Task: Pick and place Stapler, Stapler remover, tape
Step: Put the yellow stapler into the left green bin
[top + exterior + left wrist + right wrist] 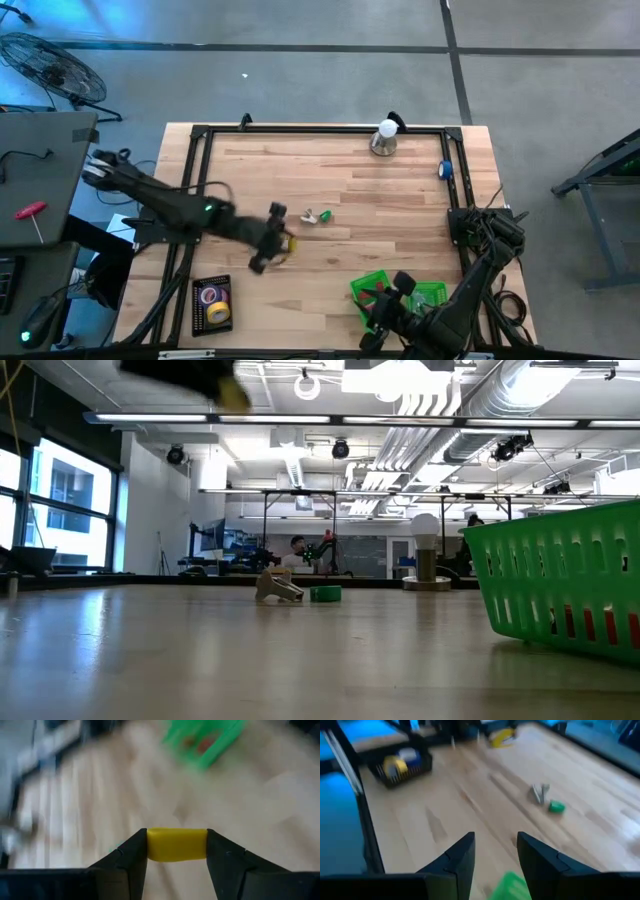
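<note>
My left gripper (276,241) hangs over the table's middle, shut on a small yellow object (289,243) that looks like a roll of tape. The beige staple remover (308,215) and a small green piece (326,215) lie on the wood just beyond it. A yellow tape roll (217,313) and a purple one (208,293) sit in a black tray (196,322) near the near edge. My right gripper (495,851) is open at the green basket (432,293), touching nothing. My left gripper pinches the yellow object (176,845) between its two fingers, one finger (131,857) on each of its opposite sides. It comes from the table's left, slanting down. The object is lifted clear, high above the table in the low view (236,396).
A bulb-shaped object (385,138) stands by the far edge and a blue item (445,170) lies at the right rail. A black frame runs round the tabletop. Bare wood lies between the tray and the basket. A person sits far off in the room (296,546).
</note>
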